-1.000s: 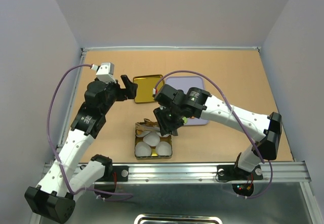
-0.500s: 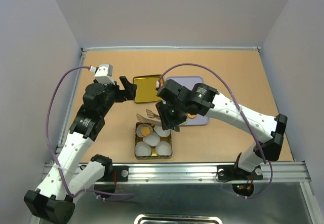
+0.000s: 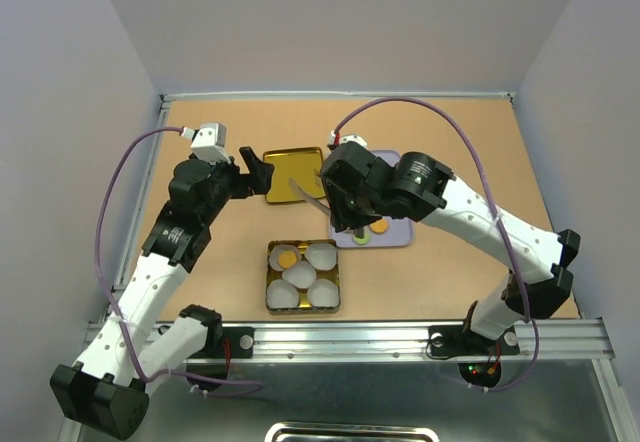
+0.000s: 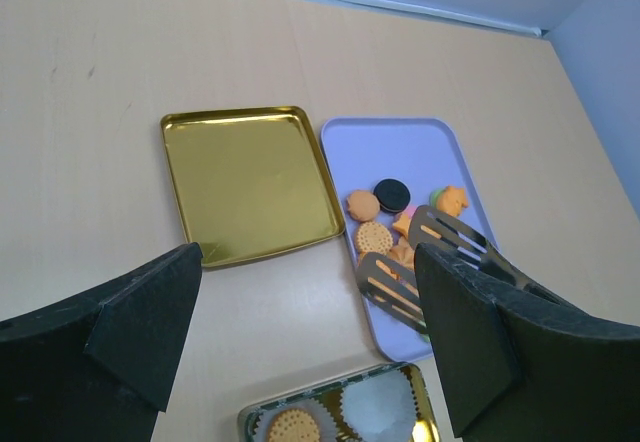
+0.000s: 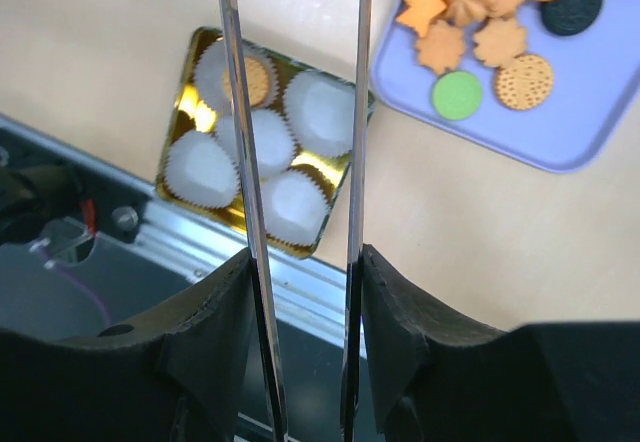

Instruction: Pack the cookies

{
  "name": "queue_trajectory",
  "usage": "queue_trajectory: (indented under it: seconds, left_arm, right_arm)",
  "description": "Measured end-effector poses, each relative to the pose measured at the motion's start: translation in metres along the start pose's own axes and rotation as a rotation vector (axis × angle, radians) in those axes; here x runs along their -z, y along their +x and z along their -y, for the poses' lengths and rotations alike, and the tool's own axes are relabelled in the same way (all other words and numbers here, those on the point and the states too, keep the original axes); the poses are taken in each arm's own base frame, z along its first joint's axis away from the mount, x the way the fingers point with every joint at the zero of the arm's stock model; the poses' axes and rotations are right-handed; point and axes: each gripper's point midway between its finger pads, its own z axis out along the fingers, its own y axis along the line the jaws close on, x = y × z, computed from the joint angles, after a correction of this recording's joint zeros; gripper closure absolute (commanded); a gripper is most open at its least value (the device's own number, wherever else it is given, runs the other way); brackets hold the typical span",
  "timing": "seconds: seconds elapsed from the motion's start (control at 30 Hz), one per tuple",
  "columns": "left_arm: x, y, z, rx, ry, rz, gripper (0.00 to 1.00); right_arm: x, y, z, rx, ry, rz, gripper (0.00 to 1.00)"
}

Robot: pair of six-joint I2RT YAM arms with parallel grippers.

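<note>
The cookies (image 4: 388,212) lie in a heap on a lavender tray (image 4: 400,147), mostly orange, one black; they also show in the right wrist view (image 5: 478,24) and the top view (image 3: 379,226). A gold tin (image 3: 303,310) holds white paper cups, and one orange round cookie (image 3: 287,258) sits in its far-left cup. My right gripper (image 3: 345,200) is shut on metal tongs (image 5: 240,162), whose slotted tips (image 4: 392,287) hover apart near the gold lid, empty. My left gripper (image 4: 305,347) is open and empty, held above the table near the gold lid (image 4: 250,182).
The flat gold lid (image 3: 290,174) lies left of the tray (image 3: 395,239). The tin (image 5: 192,110) sits near the table's front edge, by a metal rail (image 3: 350,340). White walls close the table on three sides.
My right gripper has lifted the tongs off the tin and swung them up near the gold lid. An orange cookie now lies uncovered in the tin's far-left cup. The left arm barely moved.
</note>
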Motion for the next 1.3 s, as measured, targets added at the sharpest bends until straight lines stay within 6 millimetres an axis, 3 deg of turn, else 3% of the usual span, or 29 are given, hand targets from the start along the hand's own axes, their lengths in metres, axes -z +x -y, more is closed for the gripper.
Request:
queue_trajectory:
  seconds: [0.17, 0.37, 0.47, 0.8, 1.3]
  left_arm:
    - [-0.004, 0.004, -0.002, -0.001, -0.006, -0.015, 0.01]
    - [-0.005, 0.003, -0.001, -0.003, -0.003, -0.015, 0.01]
    - [-0.007, 0.003, -0.001, -0.011, -0.004, -0.017, 0.01]
    - [-0.014, 0.003, -0.003, -0.041, -0.015, -0.029, 0.01]
    - [-0.014, 0.001, -0.009, -0.076, -0.038, -0.022, 0.01]
  right_arm:
    - [-0.026, -0.008, 0.025, -0.047, 0.122, -0.017, 0.55]
    - [-0.04, -0.038, 0.089, -0.18, 0.261, 0.011, 0.55]
    - [-0.046, -0.042, 0.106, -0.19, 0.3, 0.002, 0.56]
    - [-0.098, -0.023, 0.114, -0.118, 0.359, -0.146, 0.58]
    - [-0.128, -0.008, 0.123, -0.075, 0.404, -0.238, 0.55]
